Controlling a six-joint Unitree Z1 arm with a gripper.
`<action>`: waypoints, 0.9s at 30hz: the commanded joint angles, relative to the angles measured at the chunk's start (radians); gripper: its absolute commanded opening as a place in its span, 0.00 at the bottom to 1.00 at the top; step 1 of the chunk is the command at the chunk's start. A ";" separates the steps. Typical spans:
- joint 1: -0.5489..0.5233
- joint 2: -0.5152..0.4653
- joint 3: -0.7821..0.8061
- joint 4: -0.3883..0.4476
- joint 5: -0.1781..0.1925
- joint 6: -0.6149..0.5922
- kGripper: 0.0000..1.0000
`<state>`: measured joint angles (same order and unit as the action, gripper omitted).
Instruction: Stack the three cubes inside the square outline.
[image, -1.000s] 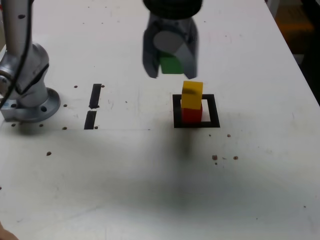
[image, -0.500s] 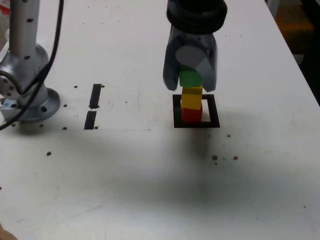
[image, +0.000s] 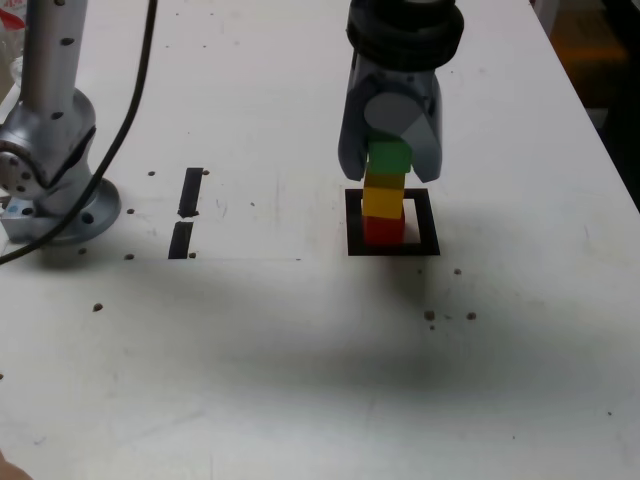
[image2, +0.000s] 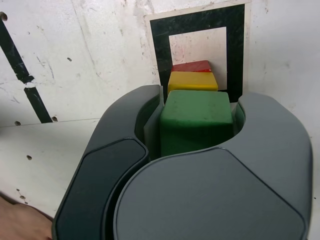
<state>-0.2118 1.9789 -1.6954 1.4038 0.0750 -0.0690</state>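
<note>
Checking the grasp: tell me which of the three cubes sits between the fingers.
The green cube, top of the stack; the yellow cube and red cube sit below it, clear of the fingers.

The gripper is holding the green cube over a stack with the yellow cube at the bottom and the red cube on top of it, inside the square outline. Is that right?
Not quite: the order is reversed. The exterior view shows the red cube at the bottom and the yellow cube on top of it, inside the square outline. The gripper does hold the green cube over them.
</note>
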 joint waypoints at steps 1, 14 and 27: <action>0.004 0.006 0.000 -0.007 -0.001 0.004 0.04; 0.020 0.023 0.030 -0.041 -0.010 0.011 0.09; 0.023 0.025 0.043 -0.047 -0.013 0.021 0.31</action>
<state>-0.1908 2.0032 -1.6563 1.3564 0.0629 -0.0500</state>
